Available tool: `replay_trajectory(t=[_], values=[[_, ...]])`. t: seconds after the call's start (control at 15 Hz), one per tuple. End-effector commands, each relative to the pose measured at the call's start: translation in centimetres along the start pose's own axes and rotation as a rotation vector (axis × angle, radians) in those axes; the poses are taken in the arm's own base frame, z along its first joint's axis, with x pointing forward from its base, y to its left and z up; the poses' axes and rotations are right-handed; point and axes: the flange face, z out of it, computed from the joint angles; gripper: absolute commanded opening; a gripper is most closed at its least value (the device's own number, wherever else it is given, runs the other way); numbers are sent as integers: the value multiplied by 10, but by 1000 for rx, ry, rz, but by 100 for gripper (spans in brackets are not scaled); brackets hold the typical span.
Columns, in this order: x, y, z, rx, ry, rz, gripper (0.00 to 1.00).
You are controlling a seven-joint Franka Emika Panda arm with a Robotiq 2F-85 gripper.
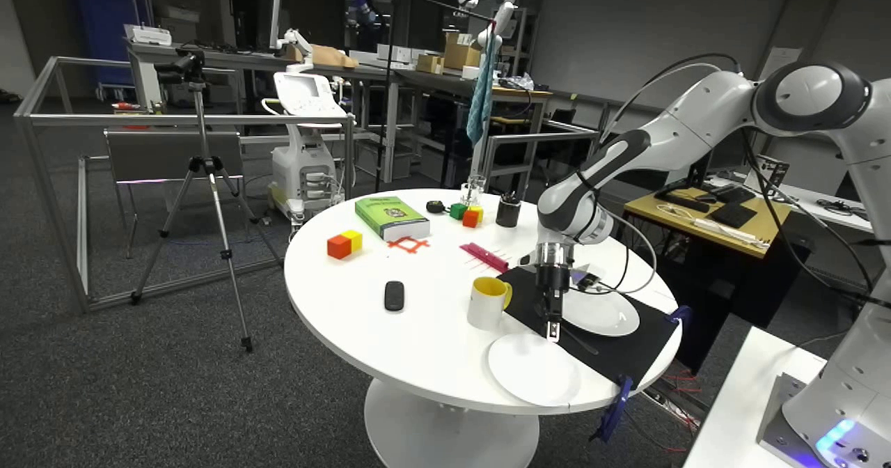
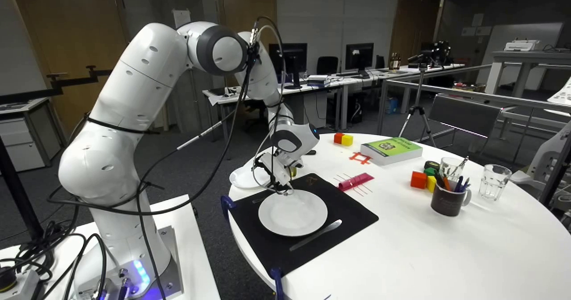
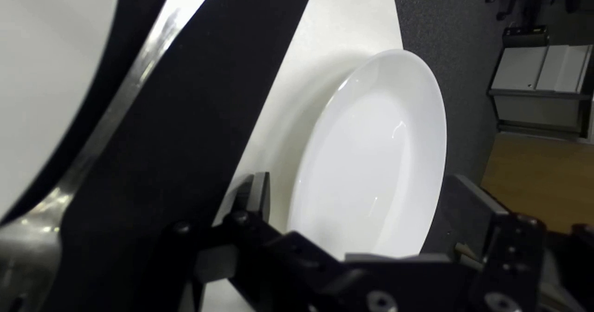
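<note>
Close to the edge of the round white tabletop (image 1: 431,332), a glossy white round plate (image 1: 532,370) lay just beside the black rectangular placemat (image 1: 619,365); your black two-fingered gripper (image 3: 364,191) hung near the plate, fingers wide apart.

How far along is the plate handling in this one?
Looks done: one plate and a knife lie on the black mat. In progress: the open hand is by the second plate, nothing gripped; contact is unclear. Left, apparently: gripping that plate, which lies on the table beside the mat.
</note>
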Motion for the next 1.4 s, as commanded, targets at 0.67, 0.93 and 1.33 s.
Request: replay_trajectory(t=[0.67, 0.93, 1.33], values=[[15, -3, -2, 38, -47, -27, 42], [14, -12, -24, 11, -8, -48, 13], [15, -25, -56, -18, 44, -83, 0]])
